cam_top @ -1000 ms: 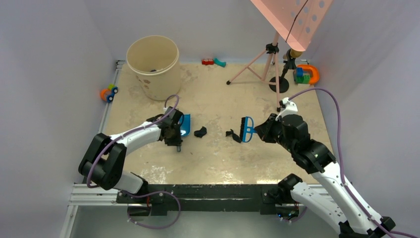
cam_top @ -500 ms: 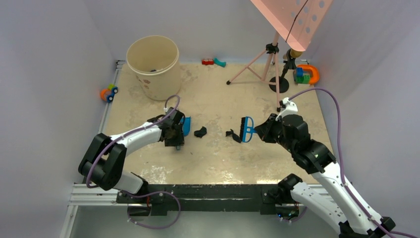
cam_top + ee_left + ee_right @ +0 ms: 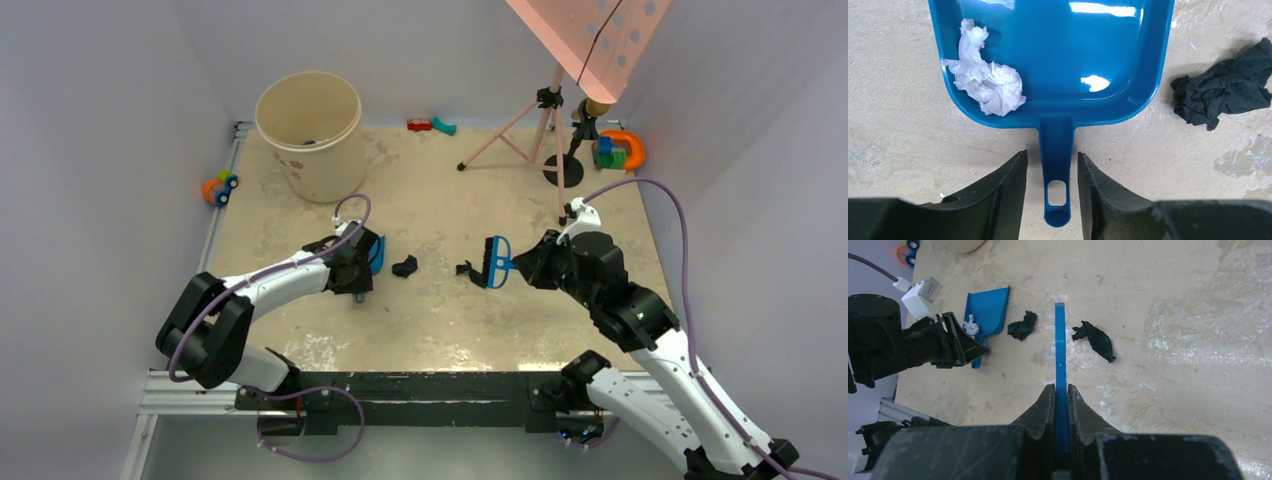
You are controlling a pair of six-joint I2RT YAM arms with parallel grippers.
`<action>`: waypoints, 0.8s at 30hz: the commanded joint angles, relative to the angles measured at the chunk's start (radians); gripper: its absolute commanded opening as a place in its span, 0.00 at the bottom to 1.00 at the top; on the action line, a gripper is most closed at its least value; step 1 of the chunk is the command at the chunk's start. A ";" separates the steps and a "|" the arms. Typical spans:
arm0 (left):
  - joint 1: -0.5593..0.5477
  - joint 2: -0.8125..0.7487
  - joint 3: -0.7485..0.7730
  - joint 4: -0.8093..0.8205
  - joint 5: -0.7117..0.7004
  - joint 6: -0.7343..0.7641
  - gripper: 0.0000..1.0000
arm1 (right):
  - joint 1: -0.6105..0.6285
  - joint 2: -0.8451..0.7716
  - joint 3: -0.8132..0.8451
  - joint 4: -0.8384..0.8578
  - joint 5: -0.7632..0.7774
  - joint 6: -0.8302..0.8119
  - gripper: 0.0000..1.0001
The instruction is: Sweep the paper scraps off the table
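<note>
Scraps (image 3: 404, 266) of black paper lie midway between the left and right edges of the surface (image 3: 440, 320), while the left pincer (image 3: 1050, 155), shifted slightly, straddles the dustpan (image 3: 1048, 60) handle released and the right pincer (image 3: 1060, 387) clenches the brush (image 3: 497, 261), so sweeping remains.

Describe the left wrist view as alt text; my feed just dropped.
A blue dustpan lies on the table, holding one white paper wad at its left side. Its handle sits between the open fingers of the left hand, a gap on each side. A black wad lies right of the pan.
</note>
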 commanded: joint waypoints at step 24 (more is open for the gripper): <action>-0.026 -0.112 0.014 -0.076 -0.019 -0.016 0.10 | -0.001 0.003 0.004 0.050 -0.034 0.008 0.00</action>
